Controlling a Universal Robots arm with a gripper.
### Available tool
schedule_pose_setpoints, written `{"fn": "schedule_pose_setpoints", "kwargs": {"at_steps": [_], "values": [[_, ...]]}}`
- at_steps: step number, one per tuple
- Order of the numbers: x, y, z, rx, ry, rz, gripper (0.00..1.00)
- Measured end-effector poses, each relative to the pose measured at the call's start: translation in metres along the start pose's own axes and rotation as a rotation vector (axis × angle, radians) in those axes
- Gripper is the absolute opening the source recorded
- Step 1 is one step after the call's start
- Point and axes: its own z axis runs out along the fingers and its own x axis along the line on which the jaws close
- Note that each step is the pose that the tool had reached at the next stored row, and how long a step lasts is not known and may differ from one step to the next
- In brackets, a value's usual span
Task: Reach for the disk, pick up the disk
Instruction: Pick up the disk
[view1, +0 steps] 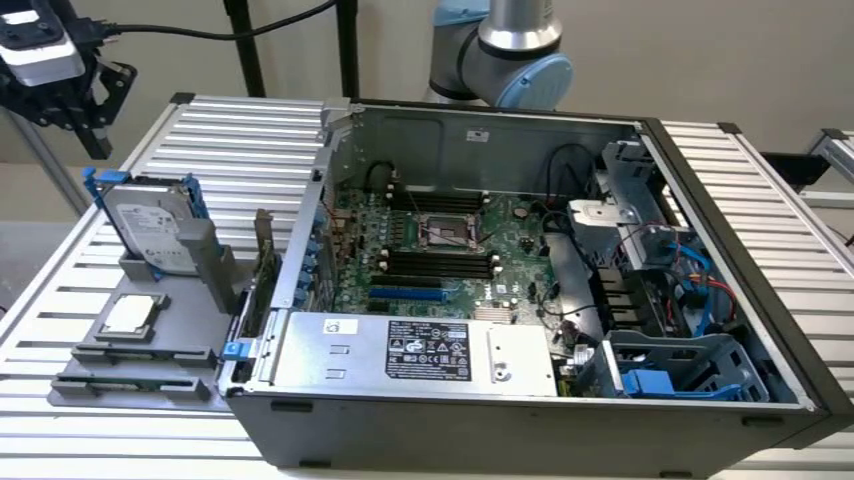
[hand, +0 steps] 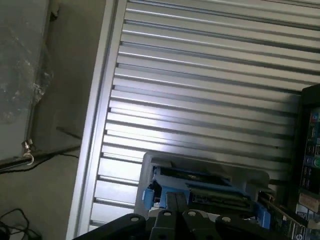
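Observation:
The disk (view1: 144, 222) is a silver hard drive with blue rails. It stands on edge in a grey holder (view1: 203, 262) on the slatted table, at the exterior view's left, beside the open computer case. My gripper (view1: 96, 140) hangs in the air above and slightly behind the disk, apart from it, with its black fingers together and nothing between them. In the wrist view the disk's top edge (hand: 200, 186) with its blue rails lies just past my fingertips, where the gripper (hand: 176, 201) points down at it.
A small square CPU chip (view1: 130, 314) lies on a grey tray in front of the disk. The open computer case (view1: 534, 130) holds the motherboard and a silver box with a black label (view1: 427, 350). The ridged aluminium table (hand: 210, 90) ends close to the disk.

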Motion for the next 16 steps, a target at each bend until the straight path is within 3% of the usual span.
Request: {"fn": "schedule_pose_setpoints", "kwargs": {"at_steps": [8, 16], "values": [[0.0, 0.0, 0.0, 0.0002, 0.0034, -0.146, 0.11], [-0.0001, 0.0, -0.0001, 0.0032, -0.0041, -0.292, 0.11]]}}
